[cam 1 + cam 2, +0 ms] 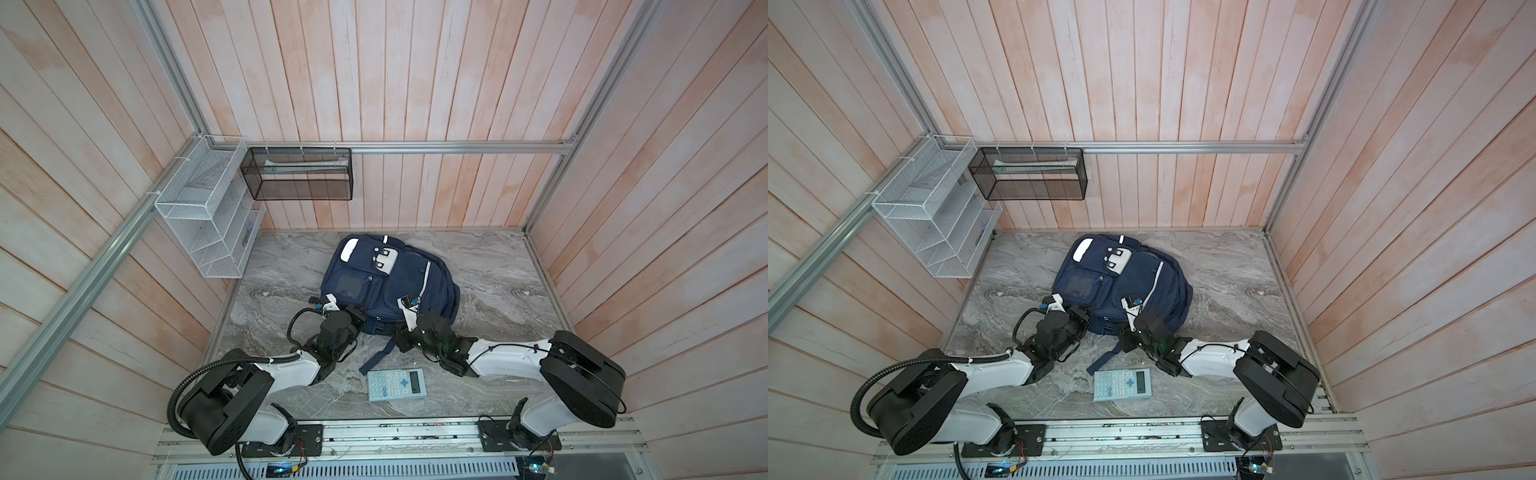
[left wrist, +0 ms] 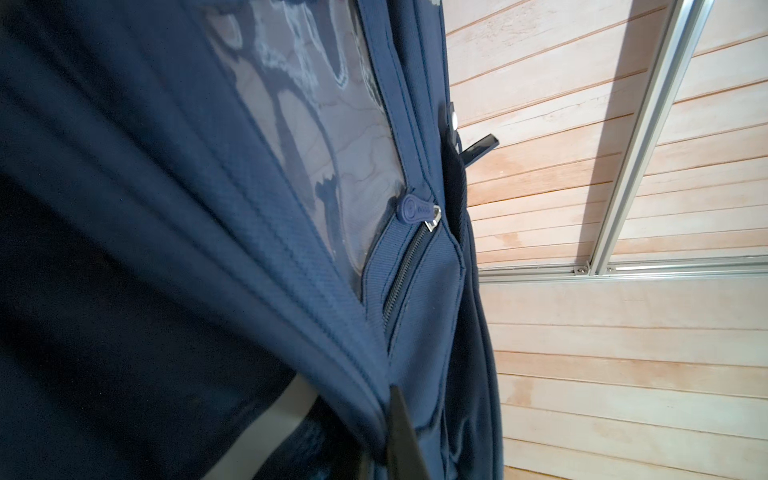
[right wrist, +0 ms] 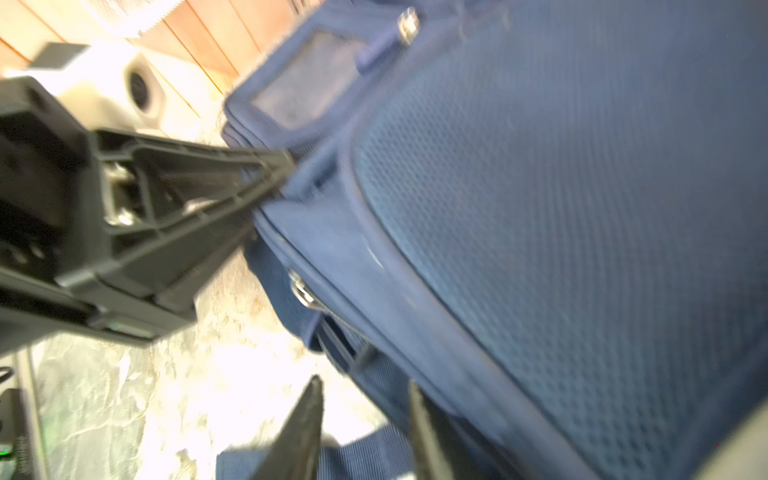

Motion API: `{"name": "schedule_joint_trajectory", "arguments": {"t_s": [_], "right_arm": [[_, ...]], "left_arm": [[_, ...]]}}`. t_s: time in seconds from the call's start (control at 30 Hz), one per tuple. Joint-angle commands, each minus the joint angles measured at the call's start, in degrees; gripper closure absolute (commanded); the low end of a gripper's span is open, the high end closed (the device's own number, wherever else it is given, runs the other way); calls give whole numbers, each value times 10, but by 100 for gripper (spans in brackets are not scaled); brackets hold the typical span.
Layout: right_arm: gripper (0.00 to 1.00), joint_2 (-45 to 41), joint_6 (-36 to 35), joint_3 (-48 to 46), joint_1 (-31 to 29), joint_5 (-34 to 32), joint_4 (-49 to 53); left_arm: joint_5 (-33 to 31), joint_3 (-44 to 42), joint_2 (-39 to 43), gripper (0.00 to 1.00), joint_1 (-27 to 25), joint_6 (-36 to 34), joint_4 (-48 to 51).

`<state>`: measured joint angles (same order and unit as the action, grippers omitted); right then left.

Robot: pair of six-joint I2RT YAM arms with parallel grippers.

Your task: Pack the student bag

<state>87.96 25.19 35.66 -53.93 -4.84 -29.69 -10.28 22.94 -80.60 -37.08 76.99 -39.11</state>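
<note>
Both top views look steeply down; wrist views hug the student bag (image 2: 166, 232).

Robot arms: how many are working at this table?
2. The left arm reaches in from the near left and the right arm from the near right; both meet the student bag at its near edge. None seems hidden.

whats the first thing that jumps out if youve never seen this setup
The navy student bag lies flat in the middle of the marble table, with both arms reaching to its near edge. The left gripper is pinched shut on the bag's fabric, while the right gripper stands open at the same edge. A pale calculator lies alone on the table between the two arms.
</note>
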Motion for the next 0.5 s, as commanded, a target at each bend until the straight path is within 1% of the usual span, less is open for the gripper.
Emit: {"name": "schedule_joint_trajectory", "arguments": {"t_s": [0.0, 0.07, 0.23, 0.33, 0.4, 0.47], "right_arm": [[60, 25, -36, 41, 4, -74, -44], [59, 45, -58, 68, 4, -62, -38], [59, 104, -104, 123, 1, -58, -33], [59, 123, -118, 147, 0, -42, -35], [68, 135, -121, 163, -2, -56, -27], [82, 145, -120, 179, -2, -74, -3]], "left_arm": [[43, 18, 5, 100, -23, -6, -16], [43, 18, 6, 100, -28, -3, -16], [44, 15, 2, 100, -33, 6, -21], [49, 12, -3, 100, -33, 10, -26], [50, 12, -5, 100, -33, 11, -26], [47, 11, -3, 100, -33, 10, -26]]}}
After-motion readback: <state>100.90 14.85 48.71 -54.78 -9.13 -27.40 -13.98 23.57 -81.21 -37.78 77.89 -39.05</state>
